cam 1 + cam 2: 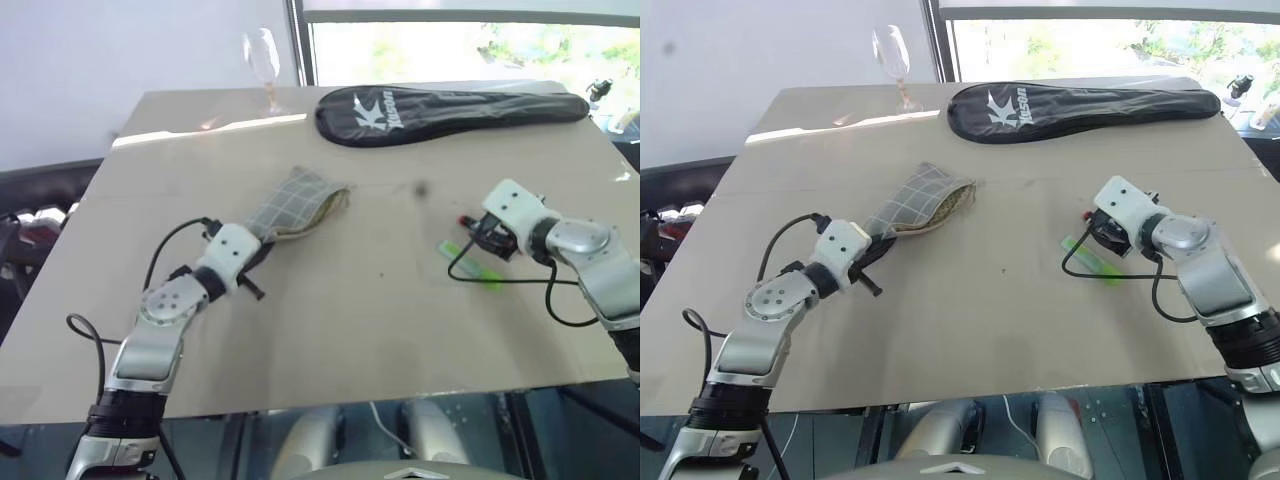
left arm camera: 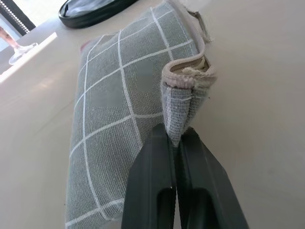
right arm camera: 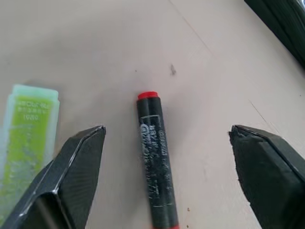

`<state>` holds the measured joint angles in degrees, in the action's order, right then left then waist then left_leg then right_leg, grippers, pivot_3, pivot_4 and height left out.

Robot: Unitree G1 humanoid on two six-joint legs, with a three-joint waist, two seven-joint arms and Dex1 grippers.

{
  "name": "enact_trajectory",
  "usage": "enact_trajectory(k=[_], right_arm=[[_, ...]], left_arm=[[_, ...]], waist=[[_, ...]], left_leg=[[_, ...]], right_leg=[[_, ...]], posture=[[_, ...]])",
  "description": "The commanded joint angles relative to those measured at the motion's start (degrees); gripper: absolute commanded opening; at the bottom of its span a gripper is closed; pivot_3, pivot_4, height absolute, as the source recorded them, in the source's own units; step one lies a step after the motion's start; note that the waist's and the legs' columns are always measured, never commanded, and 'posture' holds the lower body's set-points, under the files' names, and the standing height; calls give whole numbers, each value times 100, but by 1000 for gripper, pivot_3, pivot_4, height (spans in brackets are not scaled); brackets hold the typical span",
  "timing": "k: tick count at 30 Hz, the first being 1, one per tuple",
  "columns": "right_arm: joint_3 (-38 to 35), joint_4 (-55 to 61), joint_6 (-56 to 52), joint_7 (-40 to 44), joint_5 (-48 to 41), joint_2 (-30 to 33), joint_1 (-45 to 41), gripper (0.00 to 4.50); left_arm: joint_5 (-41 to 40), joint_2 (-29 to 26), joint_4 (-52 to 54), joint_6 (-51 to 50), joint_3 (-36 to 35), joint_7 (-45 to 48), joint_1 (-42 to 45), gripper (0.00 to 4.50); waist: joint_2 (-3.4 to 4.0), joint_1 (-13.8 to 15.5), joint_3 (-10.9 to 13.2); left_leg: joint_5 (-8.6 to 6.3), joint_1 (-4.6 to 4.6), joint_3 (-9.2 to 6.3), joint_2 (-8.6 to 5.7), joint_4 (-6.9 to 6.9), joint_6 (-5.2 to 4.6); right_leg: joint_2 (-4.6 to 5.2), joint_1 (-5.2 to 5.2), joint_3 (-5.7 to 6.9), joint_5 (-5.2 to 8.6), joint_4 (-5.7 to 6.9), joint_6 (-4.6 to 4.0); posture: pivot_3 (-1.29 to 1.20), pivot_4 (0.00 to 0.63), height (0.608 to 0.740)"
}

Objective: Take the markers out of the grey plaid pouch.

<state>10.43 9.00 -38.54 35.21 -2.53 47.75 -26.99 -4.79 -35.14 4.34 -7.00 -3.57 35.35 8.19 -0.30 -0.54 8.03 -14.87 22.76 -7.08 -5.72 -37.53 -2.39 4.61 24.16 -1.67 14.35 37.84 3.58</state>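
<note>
The grey plaid pouch (image 1: 292, 200) lies on the table left of centre, its tan-lined mouth running along its right side. My left gripper (image 2: 176, 139) is shut on the pouch's near corner, pinching the fabric (image 2: 183, 109). To the right, two markers lie on the table side by side. One is lime green (image 1: 470, 265) and the other is black with red ends (image 3: 155, 157). My right gripper (image 3: 167, 130) hangs open just above the black marker, its fingers on either side of it and apart from it.
A long black racket cover (image 1: 450, 112) with white lettering lies across the far side of the table. A wine glass (image 1: 263, 60) stands at the far left corner. Black cables loop from both wrists. The table's front edge (image 1: 330, 398) runs close below my arms.
</note>
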Motion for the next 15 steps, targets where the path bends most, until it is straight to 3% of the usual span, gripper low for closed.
enact_trajectory(k=[1,2,6,10,15], right_arm=[[-523,672,19,288,-463,-107,313,4016],[-681,816,-34,304,-619,-191,427,4016],[-1428,1433,263,474,-1285,-491,1160,4016],[-1957,1809,428,724,-1724,-577,1944,4016],[-2482,2020,794,1272,-2073,-462,3186,4016]], left_arm=[[-7,-199,165,274,-239,64,-72,1292],[27,-238,118,346,-264,57,-94,1947],[84,-471,-238,544,-523,9,-203,3615],[-254,-529,-187,395,-762,204,-422,3615],[-1060,-579,735,-547,-900,764,-1230,3615]], waist=[[0,5,0],[0,5,0],[0,13,0],[0,16,0],[0,19,0]], left_leg=[[0,0,-3,0,0,0],[0,1,-3,0,2,0],[0,-1,-6,0,3,0],[-1,-6,-5,0,3,-1],[-2,-16,-7,1,3,-3]], right_leg=[[0,-1,0,0,-1,0],[0,-1,-1,0,-3,0],[0,-3,-2,0,-3,0],[0,-8,0,0,-2,0],[2,-24,-10,0,-9,0]], posture=[[0,150,740],[0,150,740],[0,150,740],[0,150,740],[0,150,740]])
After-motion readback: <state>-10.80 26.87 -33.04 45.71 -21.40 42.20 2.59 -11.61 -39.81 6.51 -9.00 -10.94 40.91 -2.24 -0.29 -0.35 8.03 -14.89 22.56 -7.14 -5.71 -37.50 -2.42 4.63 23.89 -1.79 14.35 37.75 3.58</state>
